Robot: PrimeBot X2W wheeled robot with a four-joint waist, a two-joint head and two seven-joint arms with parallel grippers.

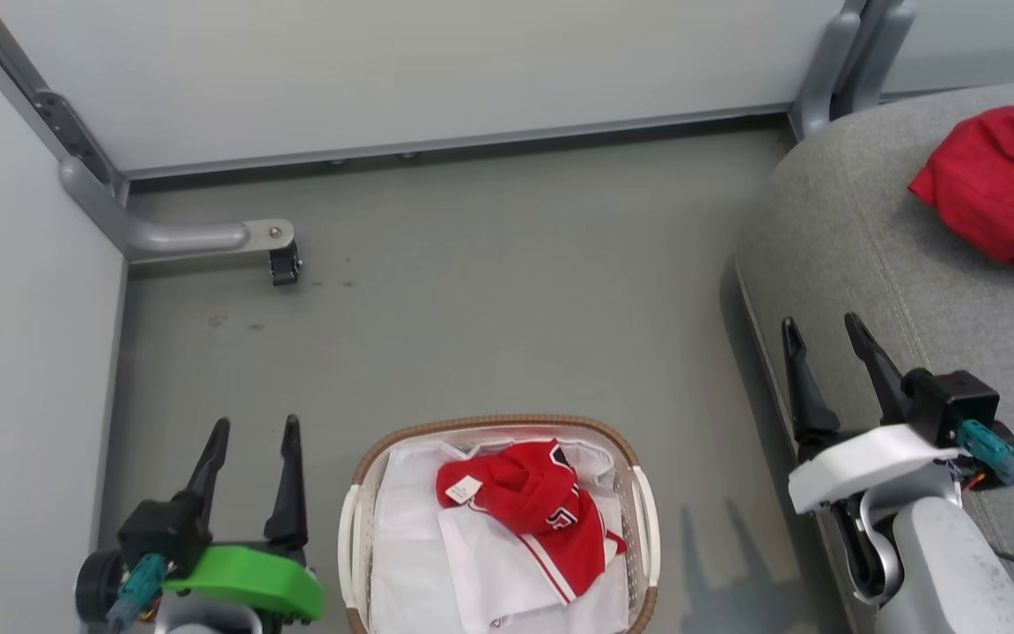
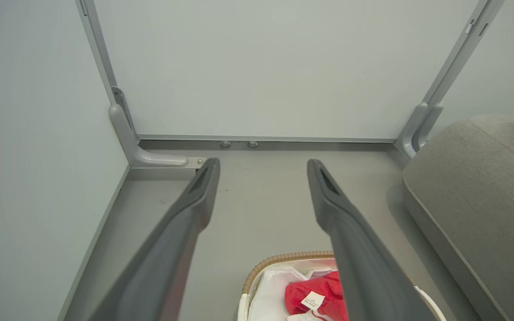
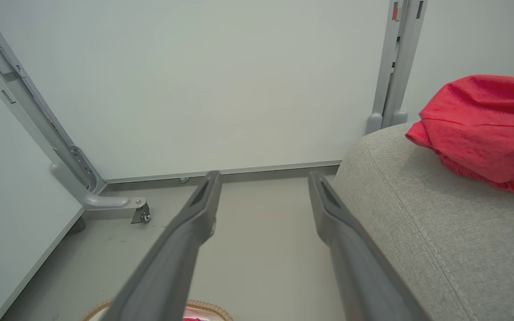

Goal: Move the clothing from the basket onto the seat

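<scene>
The white basket (image 1: pixel 356 519) with a brown rim stands on the floor at the bottom middle of the head view. In it lies a red clothing piece (image 1: pixel 533 502) with white stripes and a small white tag, on white cloth. A second red clothing piece (image 1: pixel 1004 189) rests on the grey seat (image 1: pixel 859 229) at the right. My left gripper (image 1: pixel 256 429) is open and empty, to the left of the basket. My right gripper (image 1: pixel 824 326) is open and empty, at the seat's left edge. The left wrist view shows the basket (image 2: pixel 266 267) and the clothing (image 2: pixel 304 296) below the open fingers.
Pale partition walls close off the back and left. A grey bracket foot with a caster (image 1: pixel 282 260) sticks out over the floor at the back left. A grey post (image 1: pixel 850 62) stands behind the seat's corner. Bare grey floor (image 1: pixel 507 291) lies between basket and wall.
</scene>
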